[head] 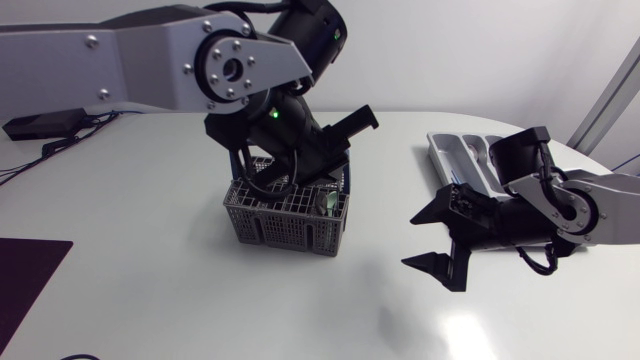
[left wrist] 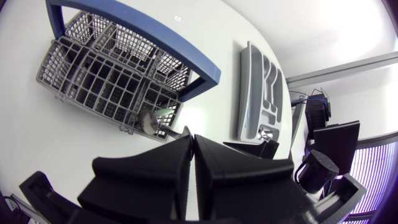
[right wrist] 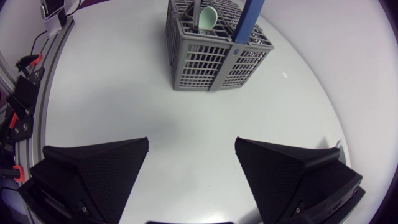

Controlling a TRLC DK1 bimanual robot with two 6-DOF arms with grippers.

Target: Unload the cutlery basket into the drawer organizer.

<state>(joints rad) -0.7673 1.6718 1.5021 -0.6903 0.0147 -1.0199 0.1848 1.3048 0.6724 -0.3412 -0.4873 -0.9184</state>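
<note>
— Our left claw (left wrist: 191,140), fingers closed on a thin metal utensil, hangs over the cutlery basket (head: 285,215); a spoon (left wrist: 149,120) stands inside.

— Dipping in, we might snag the blue handle (left wrist: 149,36). Our right claw (head: 412,240) gapes at the basket's three o'clock, the drawer organizer (head: 465,155) at two.

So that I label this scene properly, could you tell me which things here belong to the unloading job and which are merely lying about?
For the job: basket, spoon in it, organizer, left gripper (shut on a thin metal utensil, over the basket), right gripper (open).
Lying about: black box, cables, dark mat.
</note>
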